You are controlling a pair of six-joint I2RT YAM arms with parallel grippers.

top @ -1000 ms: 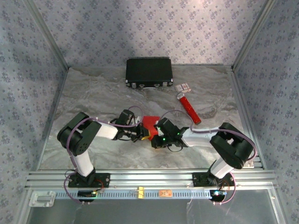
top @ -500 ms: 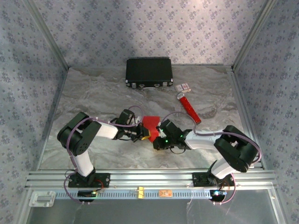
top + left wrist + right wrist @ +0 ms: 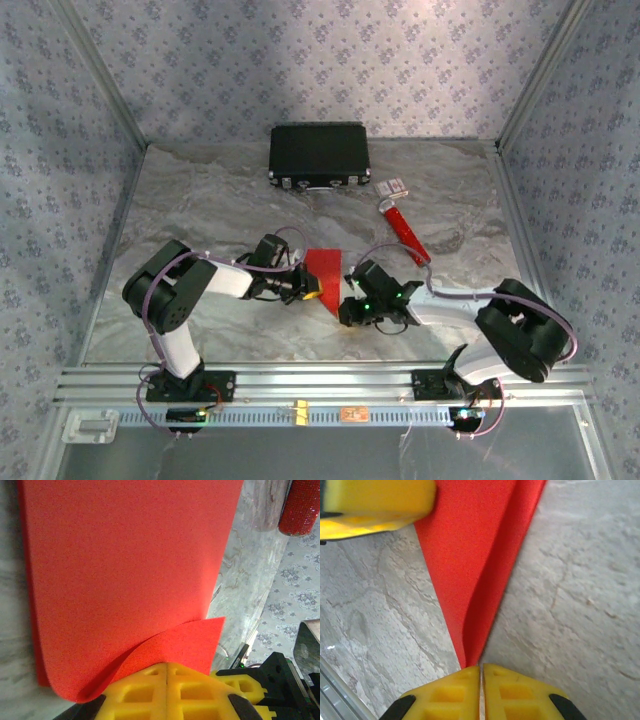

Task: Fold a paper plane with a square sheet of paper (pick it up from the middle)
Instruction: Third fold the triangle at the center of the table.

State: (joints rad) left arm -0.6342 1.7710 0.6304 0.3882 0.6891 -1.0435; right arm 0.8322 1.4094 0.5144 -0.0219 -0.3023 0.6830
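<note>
Creasing a fold looks like the step in hand. The thin bright red folded paper sheet (image 3: pixel 325 268) lies mid-way across the grey marbled table (image 3: pixel 200 200). The left hand (image 3: pixel 166 667) is clamped on its 8 o'clock edge, and the right hand (image 3: pixel 481 670) is slightly open at its 5 o'clock tip. The next move probably calls for pressing the crease flat.

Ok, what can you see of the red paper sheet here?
The red paper sheet is thin, bright red, folded into a narrow triangle tapering toward the near edge, layers bowing apart, not pressed flat. It lies over the marbled table. The left gripper is shut on its side edge; the right gripper is slightly open at its pointed tip.
</note>
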